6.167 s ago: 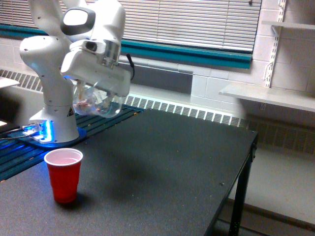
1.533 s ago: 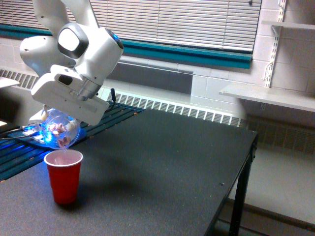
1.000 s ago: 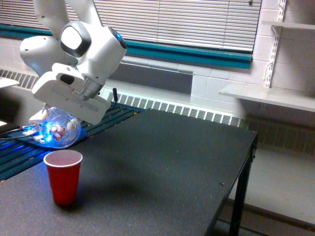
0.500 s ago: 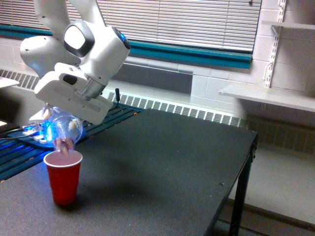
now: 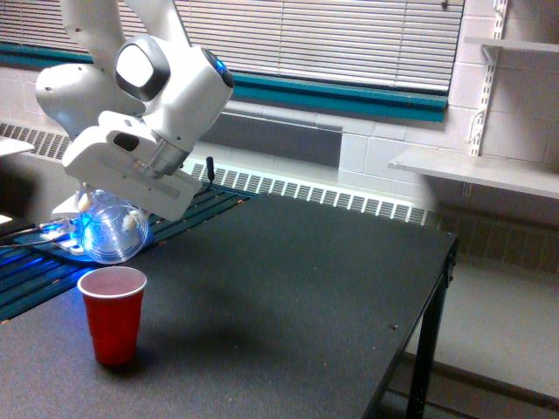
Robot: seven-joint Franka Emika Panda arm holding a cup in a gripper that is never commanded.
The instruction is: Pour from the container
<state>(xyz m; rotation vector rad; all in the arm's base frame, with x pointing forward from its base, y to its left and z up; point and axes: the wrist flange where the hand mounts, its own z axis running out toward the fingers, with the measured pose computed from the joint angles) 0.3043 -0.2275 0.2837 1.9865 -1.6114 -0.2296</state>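
Currently gripper (image 5: pixel 112 194) is clamped on the clear tumbler (image 5: pixel 110 230), tipped steeply mouth-down just above the red party cup (image 5: pixel 113 312), which stands upright on the dark bench (image 5: pixel 288 297).

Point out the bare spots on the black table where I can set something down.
The dark speckled table is bare from the red plastic cup across to its edge on the exterior view's right, and back to the radiator grille. The crowded corner is the exterior view's left: the tilted clear plastic tumbler hangs above the cup, near the robot base.
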